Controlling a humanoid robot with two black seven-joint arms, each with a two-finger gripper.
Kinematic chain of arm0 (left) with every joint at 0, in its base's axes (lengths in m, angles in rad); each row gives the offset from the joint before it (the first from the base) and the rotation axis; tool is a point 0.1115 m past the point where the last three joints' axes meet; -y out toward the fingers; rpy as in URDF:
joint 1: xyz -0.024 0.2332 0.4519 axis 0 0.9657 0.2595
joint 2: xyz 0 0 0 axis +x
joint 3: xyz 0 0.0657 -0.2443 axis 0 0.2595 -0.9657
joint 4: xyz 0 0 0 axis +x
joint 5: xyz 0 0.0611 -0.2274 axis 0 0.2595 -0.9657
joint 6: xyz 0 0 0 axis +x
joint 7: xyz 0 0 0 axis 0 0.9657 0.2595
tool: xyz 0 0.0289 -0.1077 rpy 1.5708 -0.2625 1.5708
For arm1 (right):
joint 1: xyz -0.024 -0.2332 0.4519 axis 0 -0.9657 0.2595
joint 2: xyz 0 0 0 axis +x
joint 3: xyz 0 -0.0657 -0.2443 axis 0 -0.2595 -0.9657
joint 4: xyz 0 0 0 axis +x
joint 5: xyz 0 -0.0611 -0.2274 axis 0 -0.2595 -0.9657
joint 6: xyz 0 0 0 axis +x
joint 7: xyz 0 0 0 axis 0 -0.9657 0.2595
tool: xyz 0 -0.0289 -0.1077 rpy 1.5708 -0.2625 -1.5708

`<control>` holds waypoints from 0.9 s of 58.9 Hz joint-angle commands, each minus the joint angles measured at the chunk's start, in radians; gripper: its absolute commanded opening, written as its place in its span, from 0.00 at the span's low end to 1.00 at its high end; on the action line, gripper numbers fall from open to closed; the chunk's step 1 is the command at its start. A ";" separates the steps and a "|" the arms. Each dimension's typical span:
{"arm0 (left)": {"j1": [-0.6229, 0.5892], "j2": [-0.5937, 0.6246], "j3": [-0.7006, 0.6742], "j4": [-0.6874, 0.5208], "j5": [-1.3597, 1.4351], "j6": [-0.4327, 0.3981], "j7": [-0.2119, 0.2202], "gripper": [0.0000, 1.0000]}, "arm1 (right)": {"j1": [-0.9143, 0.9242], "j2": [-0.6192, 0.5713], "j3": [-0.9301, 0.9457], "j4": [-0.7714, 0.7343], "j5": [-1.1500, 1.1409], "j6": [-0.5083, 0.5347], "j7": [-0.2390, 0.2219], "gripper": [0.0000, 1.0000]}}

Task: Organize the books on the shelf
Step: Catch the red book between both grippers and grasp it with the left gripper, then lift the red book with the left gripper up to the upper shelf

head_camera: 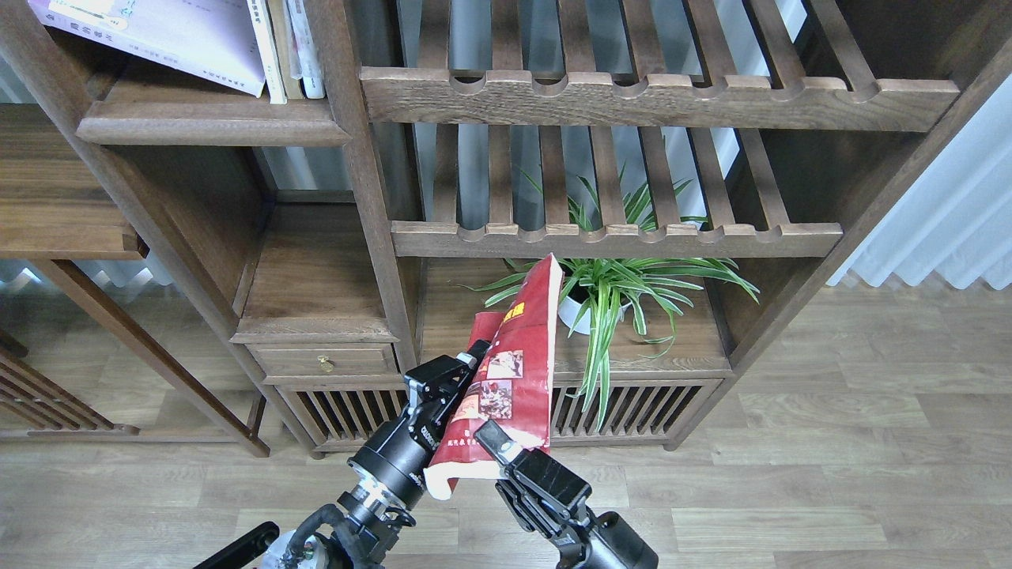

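The dark red book (518, 359) with a yellow title and photos is held low in the middle of the head view, tipped steeply on edge and curled, in front of the bookcase's bottom compartment. My left gripper (457, 373) grips its left side and my right gripper (496, 442) pinches its lower edge, one finger (489, 434) lying on the cover. A pale lavender-white book (158, 35) leans on the solid dark-brown shelf (213, 126) at the upper left, against thin upright books (288, 47).
A potted spider plant (613, 288) stands on the low board right behind the red book. Two slatted racks (617, 237) with scalloped rails span the middle. A small drawer unit (320, 359) sits left of the book. A white curtain (941, 221) hangs at the right.
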 commanded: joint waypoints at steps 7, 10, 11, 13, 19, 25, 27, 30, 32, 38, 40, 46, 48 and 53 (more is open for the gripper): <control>0.026 0.072 0.002 -0.021 0.001 0.000 -0.005 0.08 | 0.057 -0.006 0.037 -0.082 -0.004 0.000 -0.005 0.35; 0.025 0.072 0.000 -0.019 0.001 0.000 -0.009 0.08 | 0.062 -0.007 0.037 -0.095 -0.006 0.000 -0.005 0.43; 0.026 0.072 0.000 -0.019 0.001 0.000 -0.009 0.08 | 0.064 -0.007 0.037 -0.096 -0.006 0.000 -0.005 0.44; 0.025 0.072 0.000 -0.019 0.001 0.000 -0.011 0.08 | 0.065 -0.007 0.037 -0.098 -0.007 0.000 -0.007 0.53; 0.025 0.072 0.000 -0.019 0.004 0.000 -0.011 0.07 | 0.077 -0.020 0.038 -0.101 -0.015 0.000 -0.007 0.86; 0.025 0.101 -0.011 -0.018 0.007 0.000 -0.011 0.06 | 0.114 -0.056 0.121 -0.184 -0.010 0.000 -0.005 0.95; 0.025 0.109 -0.014 -0.018 0.007 0.000 -0.012 0.06 | 0.120 -0.056 0.135 -0.197 -0.010 0.000 -0.005 0.95; 0.026 0.137 -0.026 -0.013 0.013 0.000 -0.012 0.06 | 0.142 -0.060 0.172 -0.230 -0.010 0.000 -0.005 0.97; 0.029 0.149 -0.035 -0.010 0.026 0.000 -0.014 0.06 | 0.153 -0.060 0.187 -0.243 -0.010 0.000 -0.005 0.97; 0.071 0.172 -0.110 -0.005 0.140 0.000 -0.017 0.06 | 0.179 -0.066 0.221 -0.270 -0.010 0.000 -0.007 0.98; 0.084 0.177 -0.141 -0.007 0.200 0.000 -0.017 0.06 | 0.182 -0.067 0.222 -0.268 -0.010 0.000 -0.007 0.98; 0.130 0.180 -0.240 -0.022 0.374 0.000 -0.017 0.06 | 0.185 -0.070 0.212 -0.256 -0.007 0.000 -0.013 0.97; 0.143 0.181 -0.267 -0.033 0.420 0.000 -0.017 0.06 | 0.185 -0.067 0.208 -0.248 -0.006 0.000 -0.013 0.97; 0.173 0.192 -0.328 -0.088 0.504 0.000 -0.015 0.07 | 0.182 -0.056 0.204 -0.245 -0.006 0.000 -0.013 0.97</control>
